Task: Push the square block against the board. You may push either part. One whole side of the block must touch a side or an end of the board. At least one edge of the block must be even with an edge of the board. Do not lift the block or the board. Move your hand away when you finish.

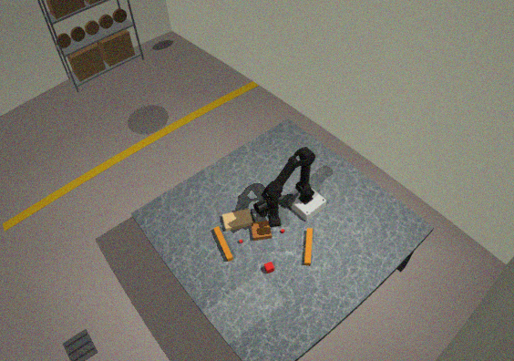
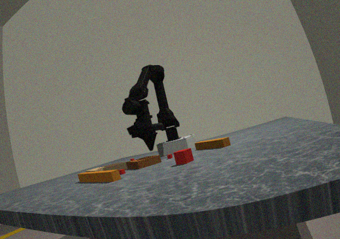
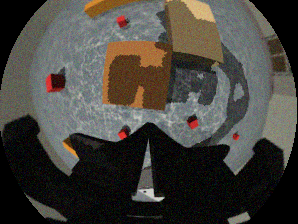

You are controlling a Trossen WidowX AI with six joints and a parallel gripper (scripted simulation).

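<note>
— Black all over, the gripper: how does it stand?

— Its fingers are pressed together with nothing between them. It points down and hangs above the table, touching neither wooden piece.

— Where is it over the table?

— In the top view the gripper sits just beside the right edge of the square block, close in front of the arm's white base.

— And the block itself?

— It is a brown square lying flat. In the wrist view the block fills the middle, with a darker patch of shadow across its face.

— Where is the board?

— The board is the paler tan piece, up and to the left of the block in the top view. In the wrist view the board lies at an angle to the block; the two meet only near a corner, with no whole side flush. From the low outside view the block and the board lie low and in line, and I cannot tell the joint there.

— What else lies around?

— Two orange bars: one to the left of the block, one to the right, well apart. A red cube sits in front, between the bars. Small red markers dot the table near the block, one to the left and one to the right.

— Beyond the table?

— A yellow line crosses the floor, and a metal shelf with boxes stands in the far corner.
</note>
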